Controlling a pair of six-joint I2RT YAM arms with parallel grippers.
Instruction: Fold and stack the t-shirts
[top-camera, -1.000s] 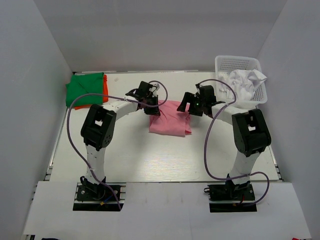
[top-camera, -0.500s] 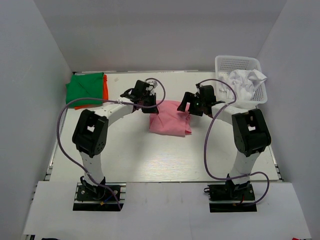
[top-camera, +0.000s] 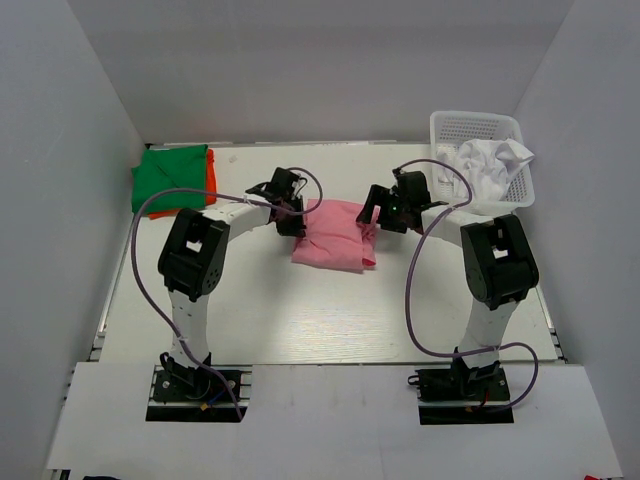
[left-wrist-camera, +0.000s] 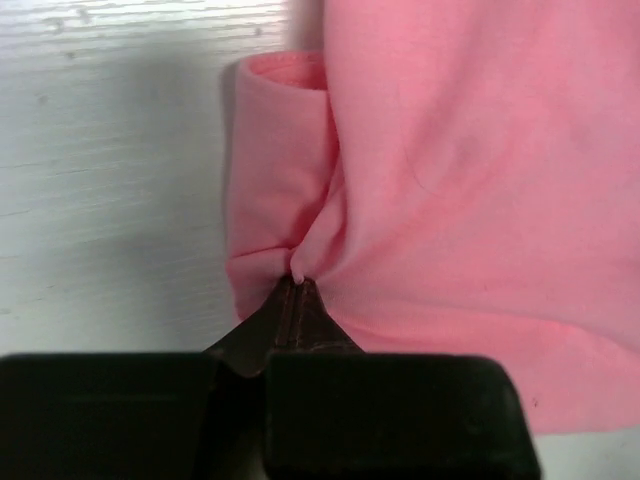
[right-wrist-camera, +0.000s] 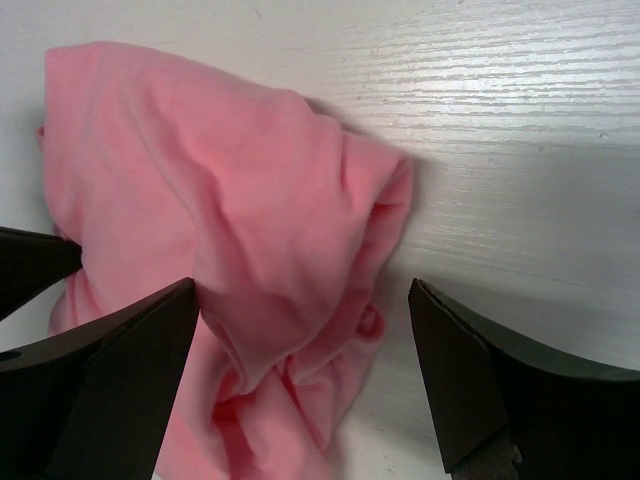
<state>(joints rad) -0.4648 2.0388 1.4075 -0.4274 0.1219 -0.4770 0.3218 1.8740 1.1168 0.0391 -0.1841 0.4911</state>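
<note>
A folded pink t-shirt (top-camera: 334, 236) lies in the middle of the white table. My left gripper (top-camera: 290, 211) is at its left edge, shut on a pinch of the pink cloth (left-wrist-camera: 300, 262). My right gripper (top-camera: 377, 212) is at the shirt's right edge, open, its fingers (right-wrist-camera: 120, 350) spread either side of the bunched pink corner (right-wrist-camera: 300, 300). A folded green t-shirt (top-camera: 172, 177) lies on an orange one (top-camera: 211, 175) at the far left. White t-shirts (top-camera: 492, 164) are bundled in the basket.
A white plastic basket (top-camera: 478, 128) stands at the far right corner. White walls close in the table on three sides. Purple cables loop from both arms over the table.
My left gripper has shifted a little along the pink shirt's left edge, and the shirt has slid slightly left. The right gripper has stayed about where it was.
</note>
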